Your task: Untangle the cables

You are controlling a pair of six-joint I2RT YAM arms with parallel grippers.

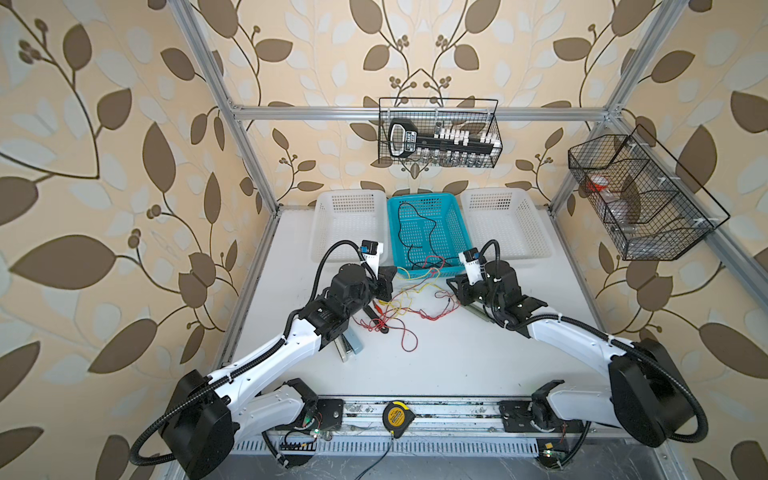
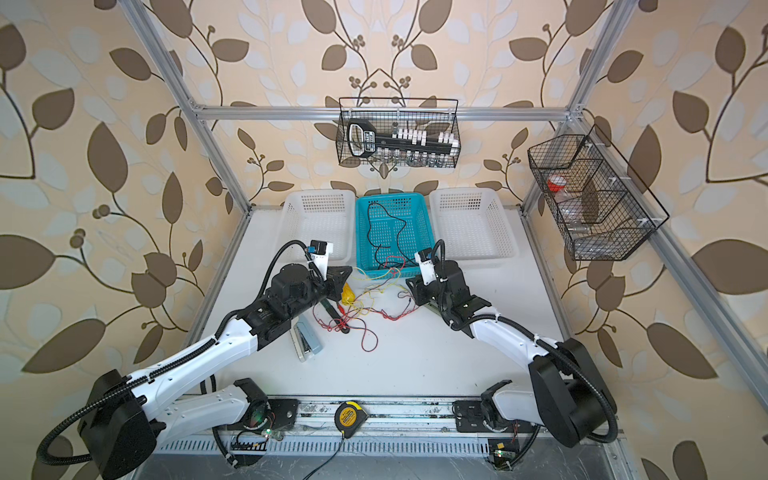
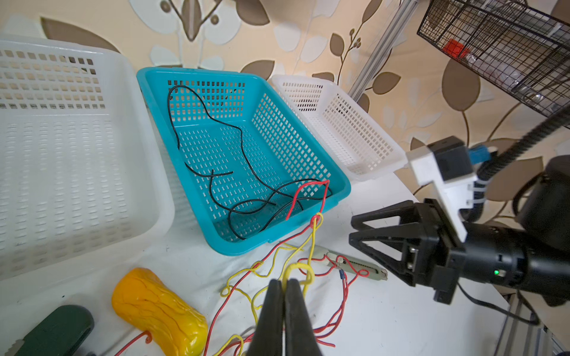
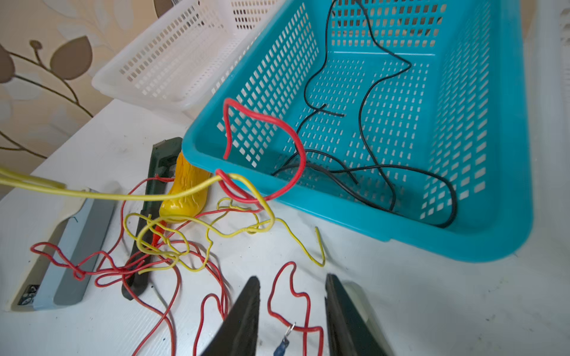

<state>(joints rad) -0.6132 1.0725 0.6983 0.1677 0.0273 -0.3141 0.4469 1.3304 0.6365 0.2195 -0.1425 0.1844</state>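
The cables [image 4: 172, 246], slim glossy red and yellow wires, lie knotted beside the perforated teal plastic basket [image 4: 370, 228]. Your left gripper [image 3: 284, 285] pinches the yellow cable [image 3: 294, 265]. Your right gripper [image 4: 292, 277] stands parted astride a red loop [image 4: 270, 303].

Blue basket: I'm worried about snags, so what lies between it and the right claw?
In the right wrist view, a red cable loop and a yellow cable end lie between the right claw and the blue basket.
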